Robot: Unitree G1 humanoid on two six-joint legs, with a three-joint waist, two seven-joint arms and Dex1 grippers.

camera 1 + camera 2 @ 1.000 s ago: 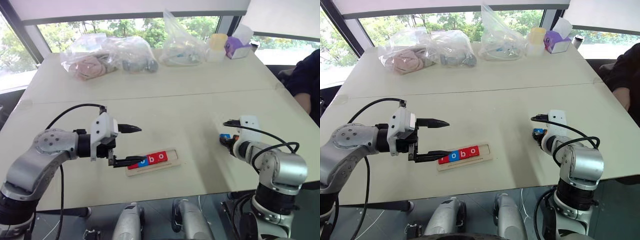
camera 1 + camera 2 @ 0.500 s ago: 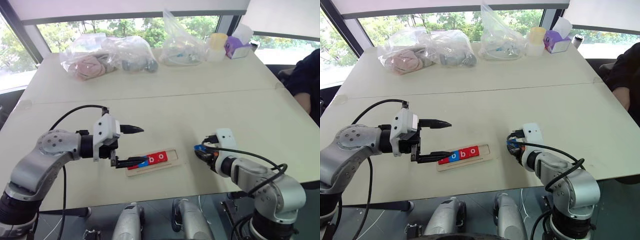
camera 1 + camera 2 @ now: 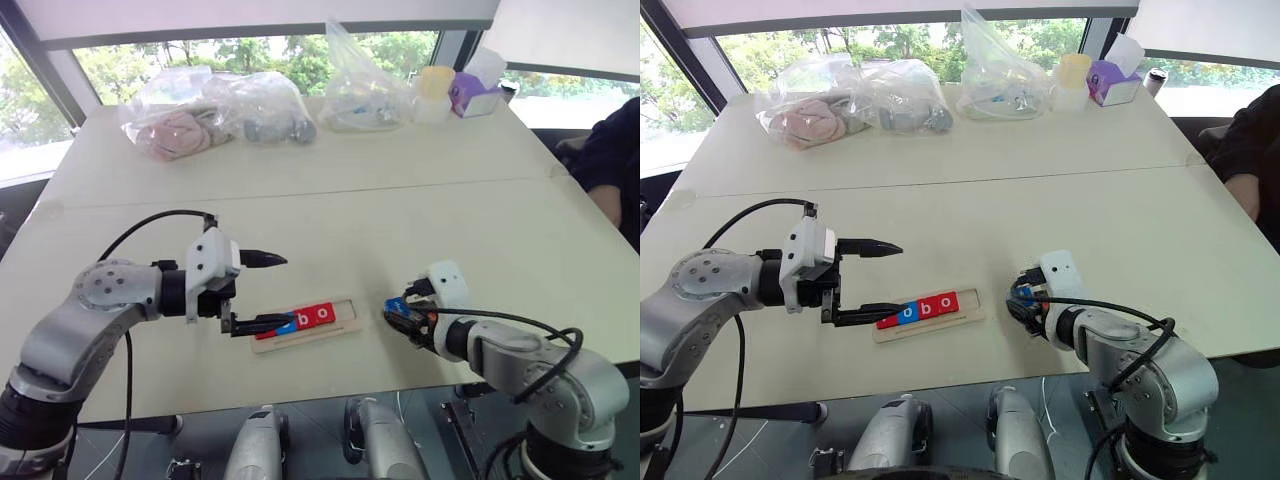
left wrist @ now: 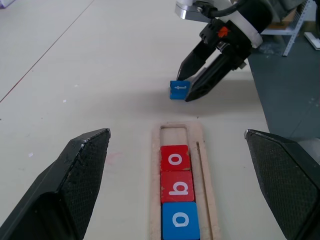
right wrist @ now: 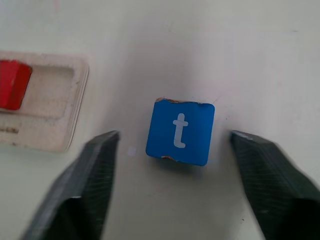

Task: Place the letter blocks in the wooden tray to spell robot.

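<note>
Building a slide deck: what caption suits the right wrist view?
Open right gripper straddling the blue t block on the table, beside the wooden tray.

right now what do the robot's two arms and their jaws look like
Both arms are rounded silver-grey metal segments with black joints. Each wrist carries a white plastic housing, and a black cable loops from it back along the arm. The left gripper has two long black tapered fingers whose inner faces have a fine mesh texture. The right gripper has the same black fingers, with a small orange mark near their base.
</note>
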